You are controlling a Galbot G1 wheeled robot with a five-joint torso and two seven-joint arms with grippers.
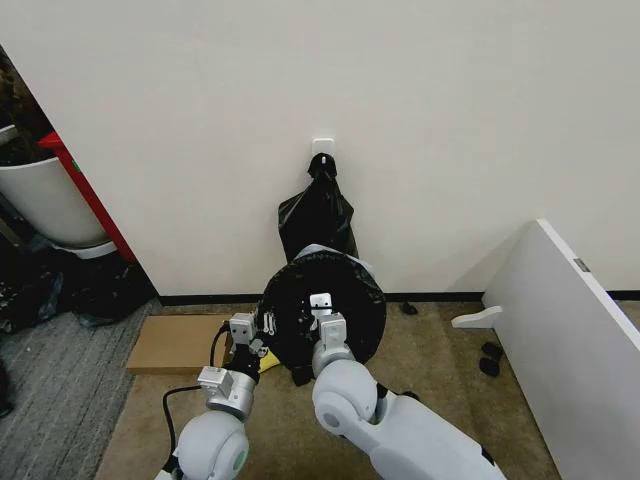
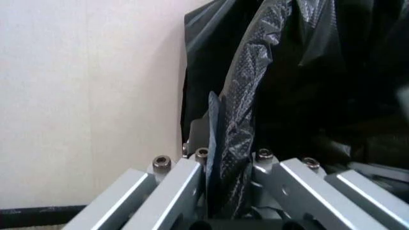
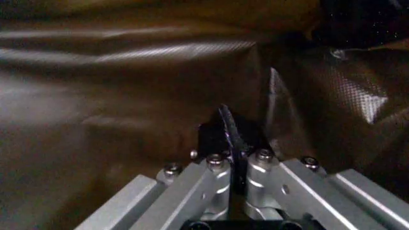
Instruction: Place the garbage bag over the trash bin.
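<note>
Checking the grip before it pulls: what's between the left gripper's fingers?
In the left wrist view, a bunched fold of the garbage bag runs between the left gripper fingers, which are shut on it.

Glossy crinkly plastic garbage bag (image 1: 325, 300), brushed metal left tool (image 2: 223, 187)

Even bright room light, dim blurry wrist close-ups

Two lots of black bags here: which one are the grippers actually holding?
The garbage bag spread over the trash bin, pinched by the left gripper and right gripper. The knotted bundle hangs untouched on the wall behind.
</note>
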